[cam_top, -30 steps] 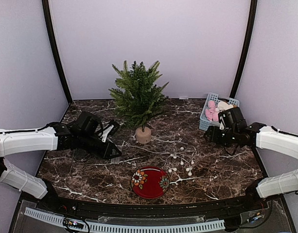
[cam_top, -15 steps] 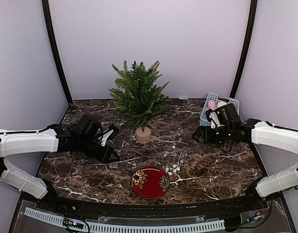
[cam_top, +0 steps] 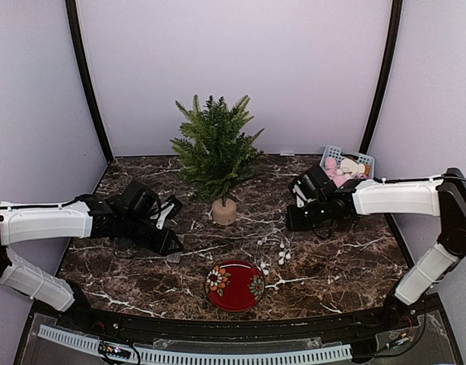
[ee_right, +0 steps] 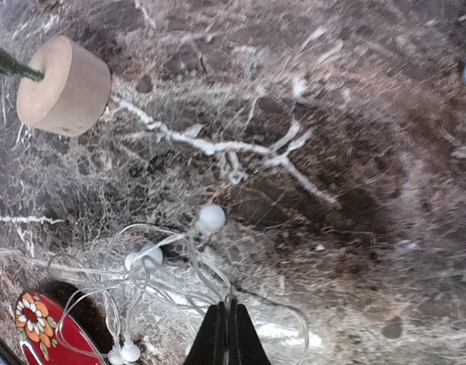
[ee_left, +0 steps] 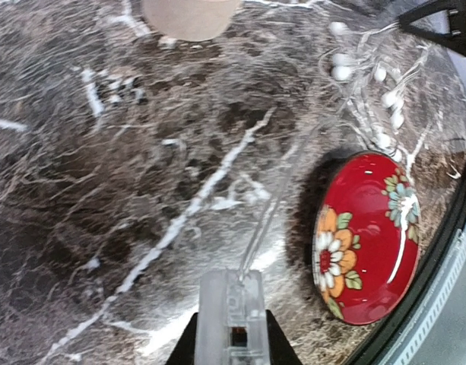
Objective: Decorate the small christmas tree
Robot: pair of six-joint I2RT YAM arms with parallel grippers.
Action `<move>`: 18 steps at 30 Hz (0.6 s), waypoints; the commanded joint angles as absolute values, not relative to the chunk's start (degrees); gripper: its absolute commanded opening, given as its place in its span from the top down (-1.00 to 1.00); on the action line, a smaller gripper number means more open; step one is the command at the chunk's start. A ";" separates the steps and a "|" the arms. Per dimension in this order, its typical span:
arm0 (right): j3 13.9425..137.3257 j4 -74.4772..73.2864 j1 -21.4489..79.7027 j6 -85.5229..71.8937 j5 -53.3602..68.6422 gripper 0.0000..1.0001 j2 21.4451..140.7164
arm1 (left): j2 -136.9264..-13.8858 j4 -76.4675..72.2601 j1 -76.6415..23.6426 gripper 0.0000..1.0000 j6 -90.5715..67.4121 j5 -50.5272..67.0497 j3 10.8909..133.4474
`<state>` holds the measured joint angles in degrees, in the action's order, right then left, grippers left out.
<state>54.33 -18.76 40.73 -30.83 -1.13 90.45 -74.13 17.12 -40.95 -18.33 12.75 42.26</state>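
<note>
Dark brown, white-veined marble-pattern tabletop [cam_top: 141, 281], pale lilac walls behind.

The small christmas tree [cam_top: 216, 152], dark green on a round light-wood stump, stands upright at back centre and carries no decoration.

A clear-wire string of white bead lights [cam_top: 283, 251] lies tangled on the table to the right of the stump and a round red plate with painted flowers [cam_top: 234, 287]. Pink and white ornaments sit in a pale blue plastic basket [cam_top: 331, 150] at back right.

The left gripper [ee_left: 231, 342] is clamped on a clear plastic box [ee_left: 231, 304] at the string's end. The right gripper [ee_right: 229, 331] has its jaws closed tip to tip over the wire loops; whether a strand is pinched cannot be told.

Assessment: barely begun, all hanging remains.

No legible brand, label or writing.
</note>
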 commanded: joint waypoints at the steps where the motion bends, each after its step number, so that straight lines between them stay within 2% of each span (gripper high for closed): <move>1: 60.52 -23.69 37.04 -34.09 -11.66 0.99 80.51 | -70.93 21.40 -37.50 1.00 -20.21 7.83 41.52; 6: 61.83 -26.99 30.98 -34.00 -18.07 1.00 67.66 | -67.50 22.56 -34.17 1.00 -20.76 6.71 40.49; 11: 55.87 -28.94 27.27 -35.80 -17.43 0.97 64.21 | -67.29 18.19 -33.56 1.00 -20.05 11.20 38.80; 15: 47.49 -26.71 26.90 -39.48 -14.01 0.50 64.97 | -69.66 15.05 -33.50 1.00 -18.73 17.49 38.25; 18: 42.54 -23.38 26.89 -40.58 -11.17 0.28 64.54 | -71.58 14.03 -33.52 1.00 -17.69 21.12 38.28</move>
